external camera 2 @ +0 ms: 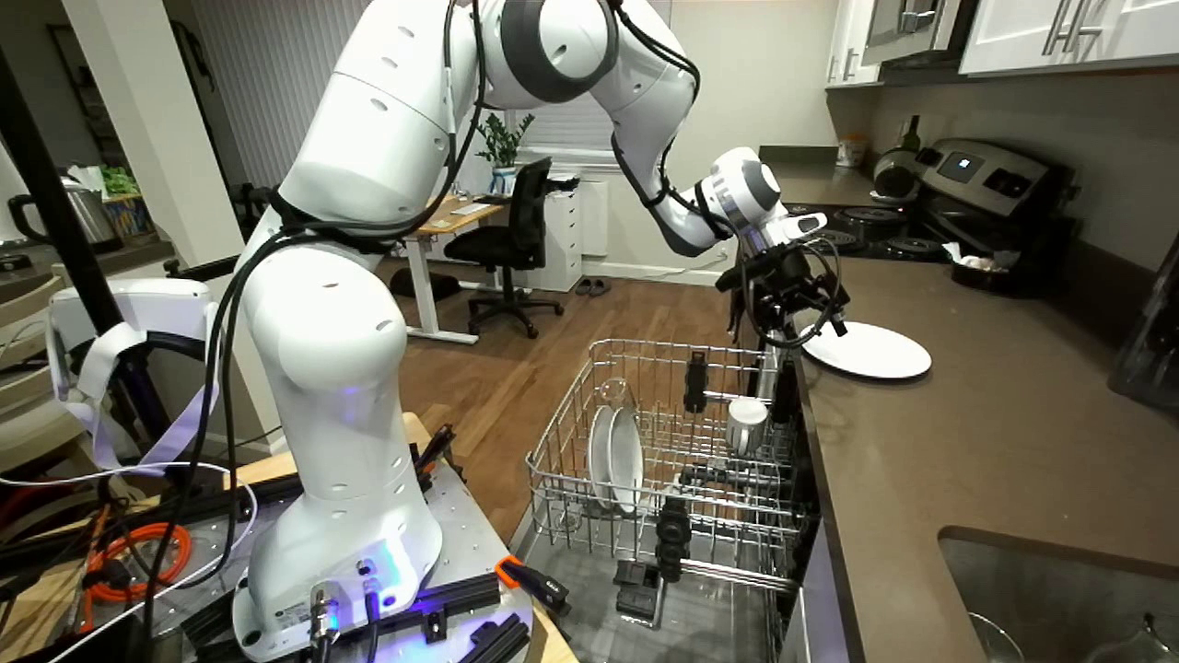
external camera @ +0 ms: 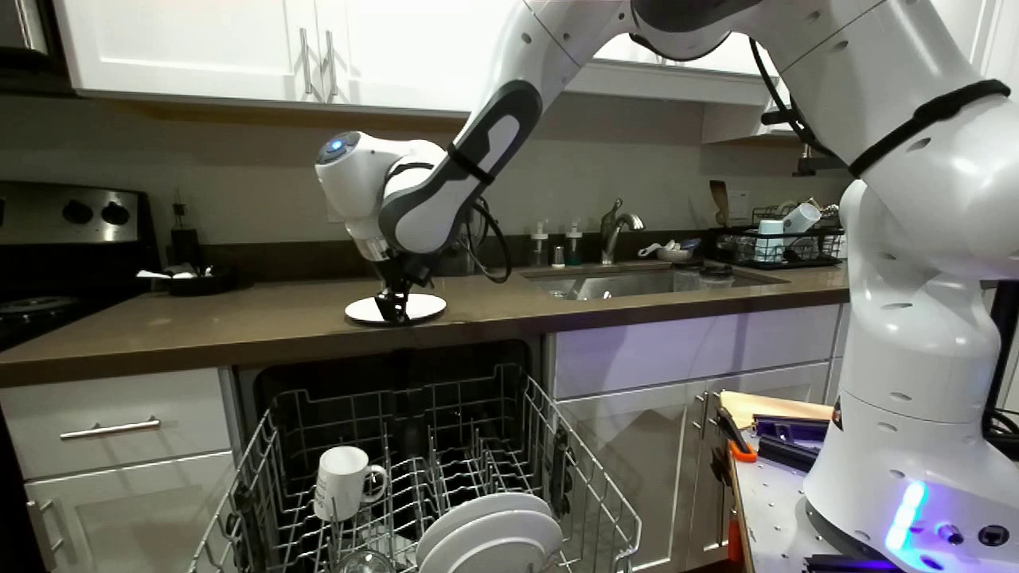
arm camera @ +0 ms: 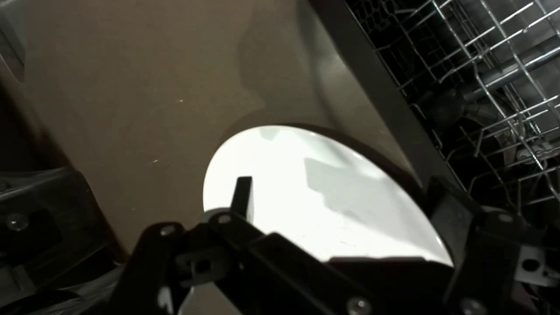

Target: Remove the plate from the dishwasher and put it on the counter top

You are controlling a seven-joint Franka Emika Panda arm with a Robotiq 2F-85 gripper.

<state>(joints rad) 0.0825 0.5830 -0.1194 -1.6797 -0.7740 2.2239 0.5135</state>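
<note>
The white plate [external camera: 426, 307] lies flat on the brown counter top [external camera: 239, 322], close to its front edge above the dishwasher [external camera: 446, 362]. The plate also shows in an exterior view [external camera 2: 870, 350] and in the wrist view [arm camera: 280, 175]. My gripper [external camera: 392, 309] points down over the plate's front part. In the wrist view its two fingers [arm camera: 343, 194] are spread wide, one over the plate and one just outside its rim on the dishwasher side. Nothing is held between them. The lower part of the plate in the wrist view is hidden behind the gripper.
The pulled-out dish rack [external camera: 587, 469] holds a white mug [external camera: 341, 481], two upright plates [external camera: 493, 541] and a glass [external camera: 366, 561]. The sink [external camera: 637, 284] and faucet [external camera: 611, 231] are along the counter. A stove [external camera: 72, 231] stands at the far end, beside a black bowl [external camera: 199, 282].
</note>
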